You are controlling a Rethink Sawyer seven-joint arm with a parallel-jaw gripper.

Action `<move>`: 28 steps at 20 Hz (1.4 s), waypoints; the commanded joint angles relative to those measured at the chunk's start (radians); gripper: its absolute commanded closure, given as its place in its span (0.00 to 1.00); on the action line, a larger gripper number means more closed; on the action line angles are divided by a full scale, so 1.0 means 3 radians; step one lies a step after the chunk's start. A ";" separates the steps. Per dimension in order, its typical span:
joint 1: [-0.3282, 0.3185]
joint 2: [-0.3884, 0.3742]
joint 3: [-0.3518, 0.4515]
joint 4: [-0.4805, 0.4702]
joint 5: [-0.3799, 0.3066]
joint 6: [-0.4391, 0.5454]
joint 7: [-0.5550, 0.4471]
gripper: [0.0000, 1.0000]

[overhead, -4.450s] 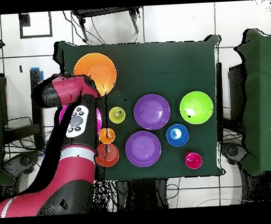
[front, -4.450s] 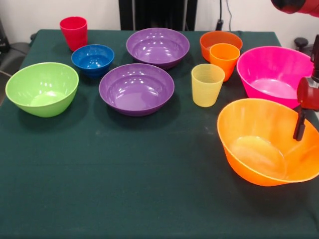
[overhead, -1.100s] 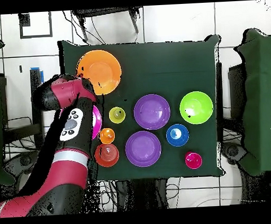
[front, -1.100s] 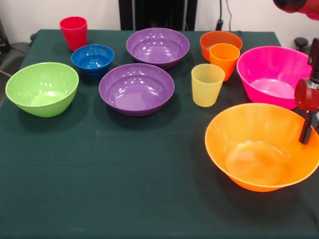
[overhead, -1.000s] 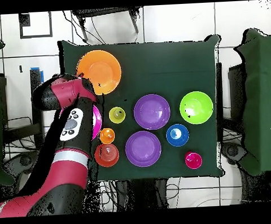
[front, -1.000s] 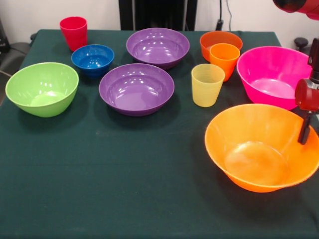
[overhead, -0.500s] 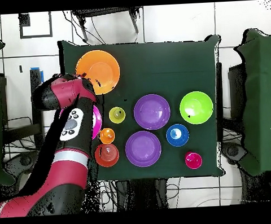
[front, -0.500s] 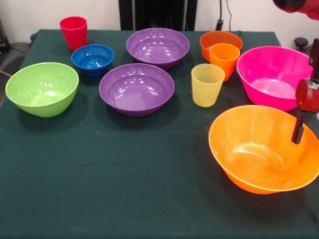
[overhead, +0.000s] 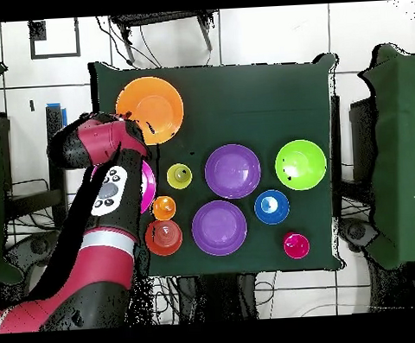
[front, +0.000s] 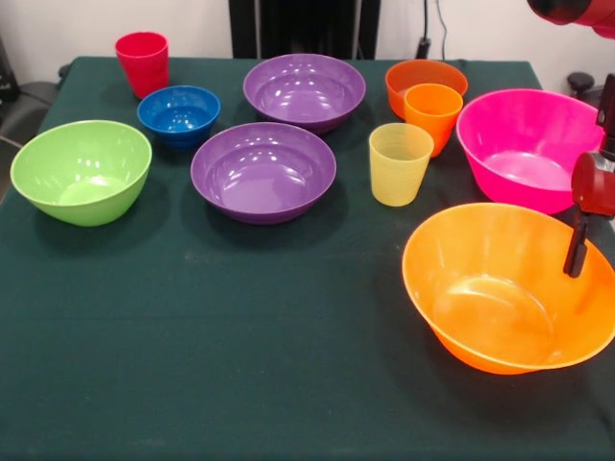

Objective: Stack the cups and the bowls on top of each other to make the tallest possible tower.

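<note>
- Bench [front: 240, 365]: covered in a dark green cloth. The near half in the front view is bare at the left and middle, a wide open band in front of the other bowls, with the large orange bowl at its right. The back edge runs just behind the red cup and the far purple bowl.
- Large orange bowl [front: 500, 288]: sits at the right of the front view, close to that side's bench edge and tilted so that its mouth faces partly toward the camera. Empty. In the overhead view it lies at a bench corner [overhead: 150, 110].
- Gripper [front: 577, 254]: a dark finger hangs at the orange bowl's far right rim, under a red wrist piece. Whether the jaws are open or closed on the rim cannot be told.
- Large pink bowl [front: 527, 144]: just behind the orange bowl, upright, empty.
- Small red-orange bowl [front: 425, 79]: at the back, with the orange-yellow cup [front: 432, 115] just in front of it.
- Translucent yellow cup [front: 400, 163]: stands alone, near the middle of the bench, upright.
- Two purple bowls: one far [front: 304, 91], one nearer [front: 263, 171], close together, both empty and glossy.
- Small blue bowl [front: 179, 113] and red cup [front: 142, 61]: back left in the front view.
- Lime green bowl [front: 82, 171]: near the left edge in the front view, empty.
- No item is stacked on another; all rest singly on the cloth.
</note>
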 commanded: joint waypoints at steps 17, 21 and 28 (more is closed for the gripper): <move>0.0072 0.0066 0.0153 0.0068 0.0068 0.0023 0.0568 1.00; 0.0078 0.0054 0.0155 0.0092 0.0067 0.0018 0.0569 1.00; 0.0051 0.0039 0.0223 0.0126 0.0078 -0.0001 0.0561 0.00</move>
